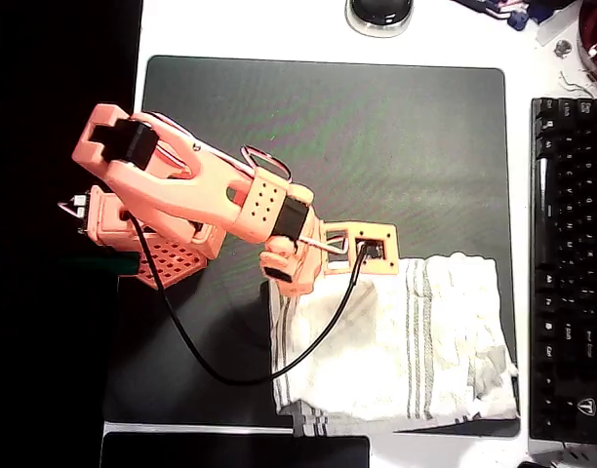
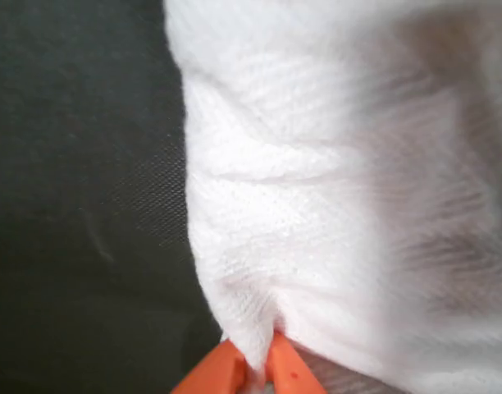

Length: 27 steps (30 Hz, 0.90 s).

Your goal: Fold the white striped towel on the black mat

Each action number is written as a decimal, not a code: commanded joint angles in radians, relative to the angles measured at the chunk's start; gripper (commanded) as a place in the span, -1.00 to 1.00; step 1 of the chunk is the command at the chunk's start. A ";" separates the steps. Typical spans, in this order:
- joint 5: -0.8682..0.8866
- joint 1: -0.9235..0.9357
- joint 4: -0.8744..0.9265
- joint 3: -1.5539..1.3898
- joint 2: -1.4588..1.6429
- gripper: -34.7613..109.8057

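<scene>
The white striped towel (image 1: 406,341) lies rumpled on the lower right part of the black mat (image 1: 377,127), with grey-green stripe bands along its left side and near its middle. My orange gripper (image 1: 291,276) is at the towel's upper left corner. In the wrist view the towel (image 2: 341,189) covers the right side, and my gripper (image 2: 253,365) is shut on a pinch of its edge, with cloth squeezed between the two orange fingertips (image 2: 290,371). The mat (image 2: 79,205) shows dark on the left.
A black keyboard (image 1: 572,263) runs along the right edge, just beyond the mat. A round black object (image 1: 379,14) sits above the mat's top edge. A glossy black slab (image 1: 235,452) lies below the mat. My arm's base (image 1: 133,224) stands at the mat's left side.
</scene>
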<state>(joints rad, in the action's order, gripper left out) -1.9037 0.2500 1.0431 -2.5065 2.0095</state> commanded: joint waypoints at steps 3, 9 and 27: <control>0.087 -0.106 0.034 0.040 0.021 -0.52; 0.130 -0.156 0.037 0.057 0.028 -0.48; 0.181 -0.202 0.192 -0.153 0.641 -0.48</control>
<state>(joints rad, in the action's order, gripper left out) -1.7411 0.0568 1.2057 -2.6277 2.5311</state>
